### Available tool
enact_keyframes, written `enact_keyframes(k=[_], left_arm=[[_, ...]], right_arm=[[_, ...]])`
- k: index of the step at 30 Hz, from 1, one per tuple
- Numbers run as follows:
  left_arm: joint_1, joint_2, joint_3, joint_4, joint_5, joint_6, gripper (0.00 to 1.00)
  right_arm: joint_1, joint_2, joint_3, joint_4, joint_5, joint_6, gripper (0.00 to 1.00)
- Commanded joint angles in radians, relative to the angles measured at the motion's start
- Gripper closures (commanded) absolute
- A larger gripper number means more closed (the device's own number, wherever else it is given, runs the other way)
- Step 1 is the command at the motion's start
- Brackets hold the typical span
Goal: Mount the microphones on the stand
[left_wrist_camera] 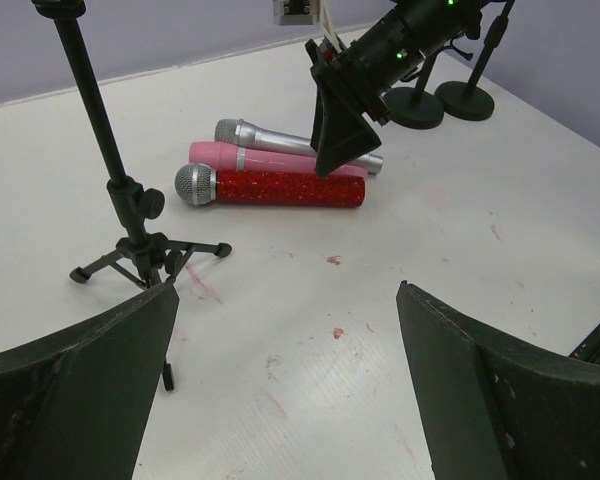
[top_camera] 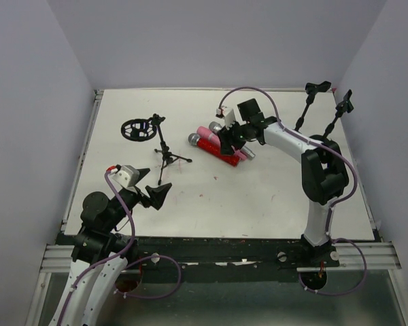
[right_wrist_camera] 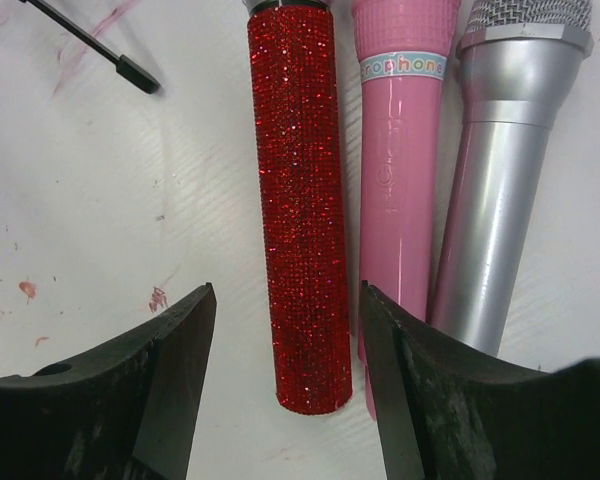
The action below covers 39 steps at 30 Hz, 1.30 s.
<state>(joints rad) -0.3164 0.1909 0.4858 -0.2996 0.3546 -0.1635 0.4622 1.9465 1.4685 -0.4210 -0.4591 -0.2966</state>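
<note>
Three microphones lie side by side mid-table: the glittery red one [top_camera: 214, 147] [right_wrist_camera: 300, 200] with a silver mesh head, the pink one [top_camera: 205, 132] [right_wrist_camera: 398, 180] and the silver-grey one [top_camera: 217, 127] [right_wrist_camera: 490, 200]. My right gripper [top_camera: 226, 145] [right_wrist_camera: 288, 300] is open and low over them. Its jaws straddle the red microphone's tail end without touching it, and one finger covers the pink one's tail. A black tripod stand [top_camera: 164, 148] [left_wrist_camera: 120, 190] stands left of them. My left gripper [top_camera: 154, 193] [left_wrist_camera: 287, 300] is open and empty near the stand's feet.
Two more black stands [top_camera: 306, 112] [top_camera: 338, 114] stand at the back right corner, and their round bases [left_wrist_camera: 417, 105] show in the left wrist view. A round black mesh ring [top_camera: 139, 130] lies at the back left. Red smudges mark the white table [top_camera: 258, 197].
</note>
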Motion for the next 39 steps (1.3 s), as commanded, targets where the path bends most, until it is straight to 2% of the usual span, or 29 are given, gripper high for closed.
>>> enact_keyframes(k=[1,36,39], left_arm=[[-0.004,0.001,-0.006,0.017,0.018,0.013,0.01],[-0.004,-0.021,-0.012,0.027,0.047,0.015,0.01],[-0.004,-0.025,-0.012,0.028,0.052,0.015,0.01]], right_arm=[[0.024,0.048,0.021,-0.007,0.045,-0.001,0.33],[0.178,0.152,0.001,0.021,0.313,-0.041,0.35],[0.181,0.150,0.000,0.018,0.309,-0.038,0.37]])
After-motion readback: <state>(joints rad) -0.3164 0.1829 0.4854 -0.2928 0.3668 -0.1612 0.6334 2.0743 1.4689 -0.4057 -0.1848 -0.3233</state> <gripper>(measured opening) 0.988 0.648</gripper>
